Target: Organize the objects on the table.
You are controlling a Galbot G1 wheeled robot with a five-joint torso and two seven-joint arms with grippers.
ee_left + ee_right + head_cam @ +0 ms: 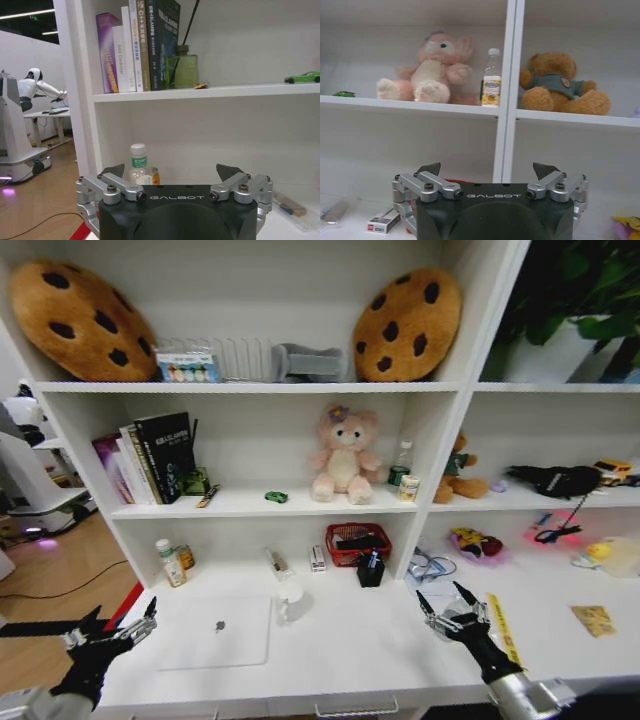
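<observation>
A slim silver laptop [215,630] lies closed on the white table [370,640], left of centre. Just right of it stands a small white mug [290,602]. A black holder with blue pens [370,568] sits further back by a red basket [357,543]. The tiny green toy car [276,497] [302,77] [342,93] rests on the shelf above. My left gripper [122,618] [172,172] hovers open at the table's left end, empty. Over the right half of the table my right gripper [442,598] [490,170] is open and empty too.
A white-capped bottle [170,562] [138,162] stands at the back left under the books [150,455]. A small white box [318,558] [382,220] and a clear packet [278,562] lie near the basket. Cables [430,565], a yellow strip [503,628] and a card [593,619] lie right. Plush toys [343,455] occupy shelves.
</observation>
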